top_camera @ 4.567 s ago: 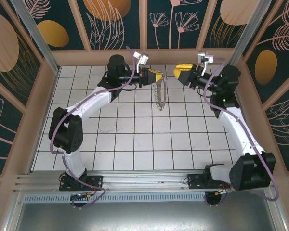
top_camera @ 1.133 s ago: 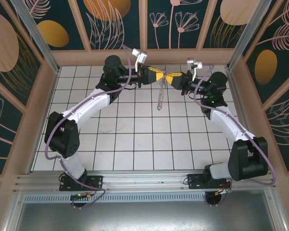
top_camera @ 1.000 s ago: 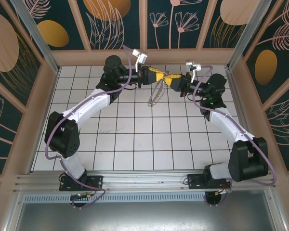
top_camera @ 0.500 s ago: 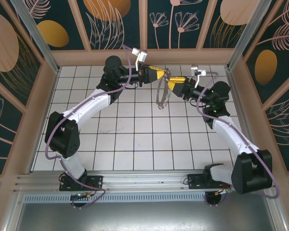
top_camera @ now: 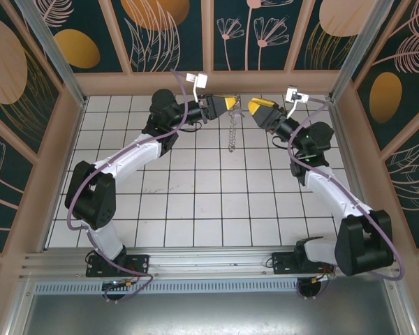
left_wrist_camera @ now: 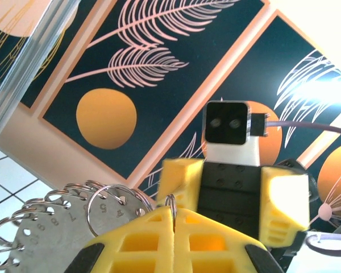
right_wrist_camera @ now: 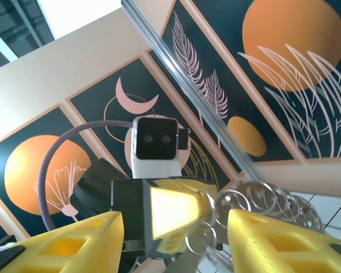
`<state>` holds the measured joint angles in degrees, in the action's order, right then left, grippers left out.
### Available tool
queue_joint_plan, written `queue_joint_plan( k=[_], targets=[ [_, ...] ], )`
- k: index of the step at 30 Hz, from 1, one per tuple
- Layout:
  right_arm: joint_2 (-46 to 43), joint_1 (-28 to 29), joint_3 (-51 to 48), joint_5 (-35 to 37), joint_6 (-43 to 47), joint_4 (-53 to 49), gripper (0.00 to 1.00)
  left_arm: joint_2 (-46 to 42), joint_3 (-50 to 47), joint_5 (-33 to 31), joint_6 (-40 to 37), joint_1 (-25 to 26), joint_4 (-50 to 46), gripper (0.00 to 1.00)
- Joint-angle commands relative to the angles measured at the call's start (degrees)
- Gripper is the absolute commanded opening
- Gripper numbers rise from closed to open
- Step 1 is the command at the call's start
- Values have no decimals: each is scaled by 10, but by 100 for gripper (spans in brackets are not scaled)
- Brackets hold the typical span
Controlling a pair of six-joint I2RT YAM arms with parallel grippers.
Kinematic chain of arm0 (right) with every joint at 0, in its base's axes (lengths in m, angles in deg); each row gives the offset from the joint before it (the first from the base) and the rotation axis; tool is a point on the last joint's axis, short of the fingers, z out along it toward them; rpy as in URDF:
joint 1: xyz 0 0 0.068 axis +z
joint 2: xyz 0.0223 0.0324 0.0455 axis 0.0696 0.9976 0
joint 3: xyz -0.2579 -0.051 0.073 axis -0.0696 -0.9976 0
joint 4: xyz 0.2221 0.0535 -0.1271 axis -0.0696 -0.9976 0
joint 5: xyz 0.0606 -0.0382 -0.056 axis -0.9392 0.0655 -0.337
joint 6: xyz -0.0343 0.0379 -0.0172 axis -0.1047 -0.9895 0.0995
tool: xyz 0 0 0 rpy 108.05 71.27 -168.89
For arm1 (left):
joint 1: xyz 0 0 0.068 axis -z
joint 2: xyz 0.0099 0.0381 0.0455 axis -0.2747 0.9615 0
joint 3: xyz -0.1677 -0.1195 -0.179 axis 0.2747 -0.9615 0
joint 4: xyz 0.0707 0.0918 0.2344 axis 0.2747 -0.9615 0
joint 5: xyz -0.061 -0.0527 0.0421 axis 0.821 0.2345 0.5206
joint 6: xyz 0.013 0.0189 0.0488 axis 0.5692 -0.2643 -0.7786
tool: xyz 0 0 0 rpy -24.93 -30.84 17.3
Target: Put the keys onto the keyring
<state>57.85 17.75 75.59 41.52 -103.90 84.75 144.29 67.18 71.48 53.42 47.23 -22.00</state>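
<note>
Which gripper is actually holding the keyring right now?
The left gripper: its jaws are shut on the keyring, which hangs from it, while the right gripper stands open.

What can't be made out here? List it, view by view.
- The key: top view, too small to pick out among the dangling pieces of the keyring.
- Keyring's lower part: left wrist view, cut off by the bottom edge, hidden behind the left tool.
- Its rings' lower ends: right wrist view, behind a finger of the right tool.

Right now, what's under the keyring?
The keyring hangs from the shut left gripper over white floor tiles. Its fringe hides only a little of the tiles beneath.
</note>
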Motion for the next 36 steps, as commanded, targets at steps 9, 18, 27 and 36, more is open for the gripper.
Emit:
queue_joint_plan(
  k=[9,18,27,36],
  targets=[
    [56,17,43,11,-60,94,48,-10,-2,-9,42,6,66,0],
    [83,32,61,5,-64,102,37,-6,1,-5,42,8,67,0],
    [89,40,64,0,-61,101,30,-1,4,-2,41,8,66,0],
    [92,40,69,-13,-55,94,0,4,8,-4,42,8,66,0]
  ],
)
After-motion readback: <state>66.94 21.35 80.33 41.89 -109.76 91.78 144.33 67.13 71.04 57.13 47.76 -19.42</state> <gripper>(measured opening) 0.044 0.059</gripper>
